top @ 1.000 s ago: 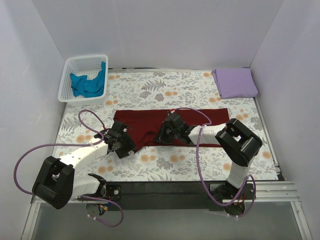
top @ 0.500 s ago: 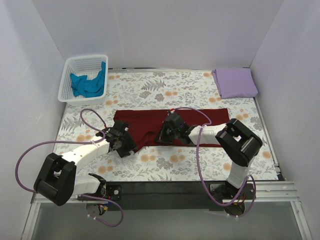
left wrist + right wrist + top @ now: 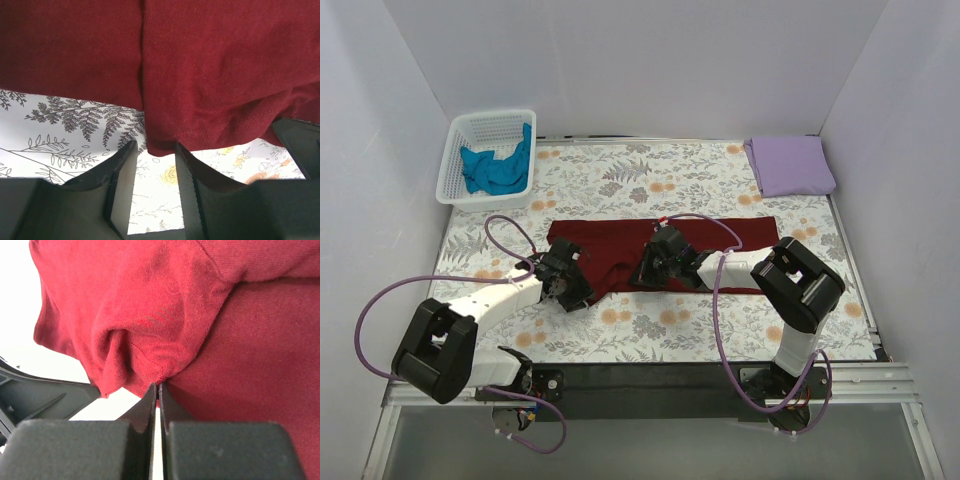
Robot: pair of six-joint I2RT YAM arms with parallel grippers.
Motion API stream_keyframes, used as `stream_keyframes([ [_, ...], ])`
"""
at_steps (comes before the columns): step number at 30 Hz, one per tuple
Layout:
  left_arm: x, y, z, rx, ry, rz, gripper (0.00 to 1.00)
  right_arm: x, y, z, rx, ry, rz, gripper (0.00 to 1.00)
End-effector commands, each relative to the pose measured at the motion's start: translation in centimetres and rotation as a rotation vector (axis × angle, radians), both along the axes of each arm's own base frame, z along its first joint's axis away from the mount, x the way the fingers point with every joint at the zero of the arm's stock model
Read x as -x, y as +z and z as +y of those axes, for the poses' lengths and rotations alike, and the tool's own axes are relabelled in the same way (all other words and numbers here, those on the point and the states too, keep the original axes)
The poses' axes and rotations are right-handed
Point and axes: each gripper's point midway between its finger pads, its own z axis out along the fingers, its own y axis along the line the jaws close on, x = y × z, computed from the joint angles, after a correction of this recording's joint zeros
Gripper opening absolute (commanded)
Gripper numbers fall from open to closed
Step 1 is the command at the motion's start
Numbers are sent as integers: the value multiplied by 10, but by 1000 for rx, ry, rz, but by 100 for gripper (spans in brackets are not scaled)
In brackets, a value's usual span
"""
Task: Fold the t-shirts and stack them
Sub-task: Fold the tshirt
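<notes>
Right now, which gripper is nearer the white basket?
Left. The left gripper sits at the maroon t-shirt's near-left hem, on the same side as the white basket; the right gripper pinches the shirt near its middle, farther right.

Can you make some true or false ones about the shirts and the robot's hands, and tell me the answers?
1. The maroon t-shirt lies spread on the floral cloth. True.
2. The teal t-shirt is folded beside the maroon one. False: it lies crumpled in the white basket.
3. The right gripper has its jaws shut on a pinch of maroon fabric. True.
4. The lavender t-shirt lies folded at the far right corner. True.
5. The left gripper is clamped on the lavender t-shirt. False: its jaws stand apart at the maroon t-shirt's hem.
</notes>
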Motion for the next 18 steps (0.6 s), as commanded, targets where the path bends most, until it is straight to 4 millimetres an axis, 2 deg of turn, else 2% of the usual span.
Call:
stream_keyframes([
  [1, 0, -1, -3, -3, -7, 7, 33, -8, 17, 7, -39, 15, -52, 1],
  [4, 0, -1, -3, -2, -7, 9, 26, -6, 16, 9, -40, 29, -50, 1],
  [9, -2, 2, -3, -5, -10, -1, 0, -5, 20, 12, -51, 58, -62, 1],
  [14, -5, 13, 3, -33, 0, -29, 0, -2, 31, 15, -69, 113, -93, 1],
  [18, -6, 21, 10, -69, 1, -46, 0, 0, 43, 8, -83, 147, -130, 1],
])
